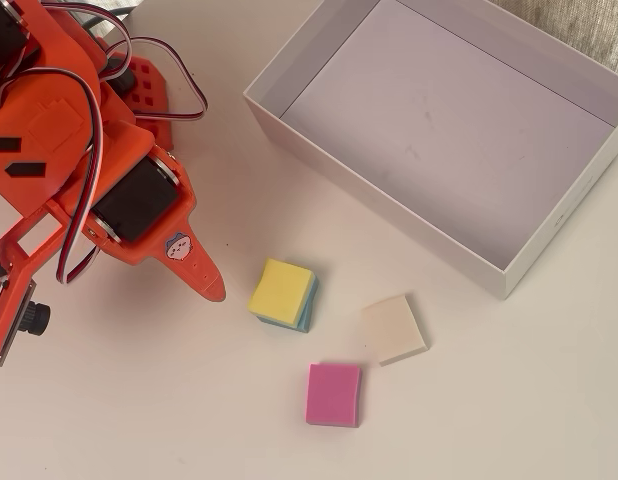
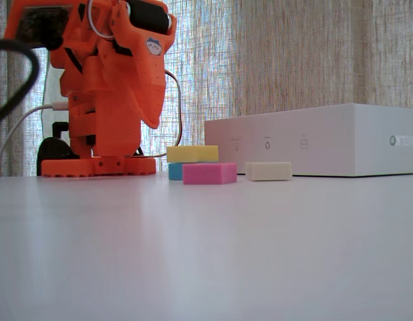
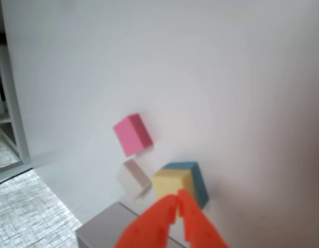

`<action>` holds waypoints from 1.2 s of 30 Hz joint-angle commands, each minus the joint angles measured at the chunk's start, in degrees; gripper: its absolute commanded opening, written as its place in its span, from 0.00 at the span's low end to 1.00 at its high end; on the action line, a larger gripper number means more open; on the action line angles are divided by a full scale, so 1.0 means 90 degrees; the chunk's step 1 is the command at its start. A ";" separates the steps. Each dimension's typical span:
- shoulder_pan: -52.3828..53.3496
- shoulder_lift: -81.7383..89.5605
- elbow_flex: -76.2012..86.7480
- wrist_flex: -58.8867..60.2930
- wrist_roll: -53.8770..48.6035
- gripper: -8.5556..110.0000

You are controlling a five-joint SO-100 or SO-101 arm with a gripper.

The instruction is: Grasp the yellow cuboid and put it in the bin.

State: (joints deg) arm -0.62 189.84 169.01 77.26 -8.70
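Just ahead of the fingers point(image 3: 177, 195), pressed together and empty: the yellow cuboid point(image 1: 281, 291), stacked on a blue block point(image 1: 307, 312), on the tabletop point(image 1: 489, 400). Not yet grasped. Beyond it, the bin point(image 1: 509, 275), empty. Everything left: opening, gripping, lifting, carrying over, releasing.

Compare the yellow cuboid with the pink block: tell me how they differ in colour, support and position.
The yellow cuboid is yellow; the pink block is pink. The yellow cuboid rests on top of a blue block, while the pink block lies straight on the table. In the overhead view the yellow cuboid lies nearer the gripper and the bin; the pink block lies lower in the picture. Both are small flat blocks of similar size, neither held.
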 commanded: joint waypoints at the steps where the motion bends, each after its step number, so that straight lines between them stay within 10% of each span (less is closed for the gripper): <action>1: -0.0166 -0.0029 -0.0029 -0.0107 -0.0166 0.00; 19: -0.0439 -0.0928 -0.0557 -0.0859 -0.0176 0.13; 36: -0.1855 -0.6016 -0.6689 0.0361 -0.1006 0.24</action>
State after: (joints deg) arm -15.91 142.29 118.04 76.29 -16.26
